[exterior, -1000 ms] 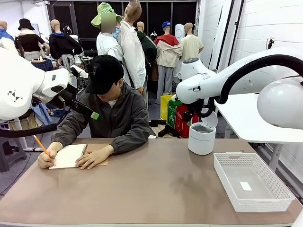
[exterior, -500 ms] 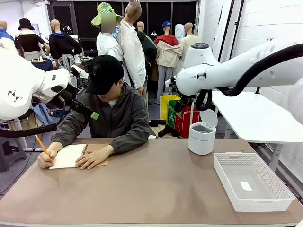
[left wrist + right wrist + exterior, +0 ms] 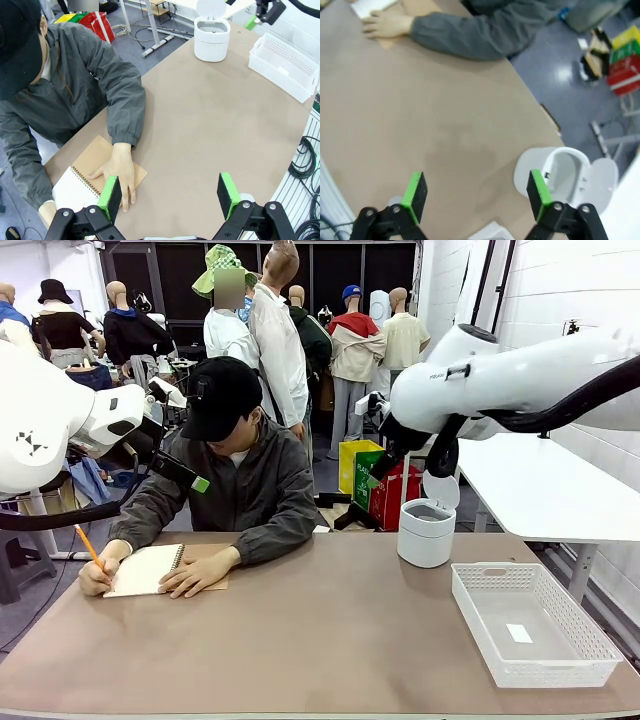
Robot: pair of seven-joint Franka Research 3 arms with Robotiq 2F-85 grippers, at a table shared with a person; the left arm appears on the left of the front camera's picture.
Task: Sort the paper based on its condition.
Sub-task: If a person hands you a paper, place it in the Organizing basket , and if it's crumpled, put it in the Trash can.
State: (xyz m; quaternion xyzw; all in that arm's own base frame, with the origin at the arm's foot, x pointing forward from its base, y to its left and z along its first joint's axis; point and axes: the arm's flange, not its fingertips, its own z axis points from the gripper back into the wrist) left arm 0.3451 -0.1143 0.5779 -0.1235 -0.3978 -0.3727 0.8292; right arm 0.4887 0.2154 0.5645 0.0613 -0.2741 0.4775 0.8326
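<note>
Front view: the brown tabletop spreads between the robot and a person seated at its far side, bent over their work. Both white arms hang high above it, the left arm near the person, the right arm over the far right corner. In the left wrist view the left pincer stands wide open with nothing between its green pads. In the right wrist view the right pincer is likewise spread and empty, above bare tabletop beside the bin.

A white mesh basket sits at the near right, and a white flip-lid bin stands behind it, lid up. The spiral notebook lies at the far left. The paper is, by my reading, the flat white piece in the basket. One hand lies flat on the notebook and the other holds a pencil. That small piece is all the basket holds.

Sorting looks done. No sheet is loose on the table, so nothing seems left but for the right arm to draw back.
</note>
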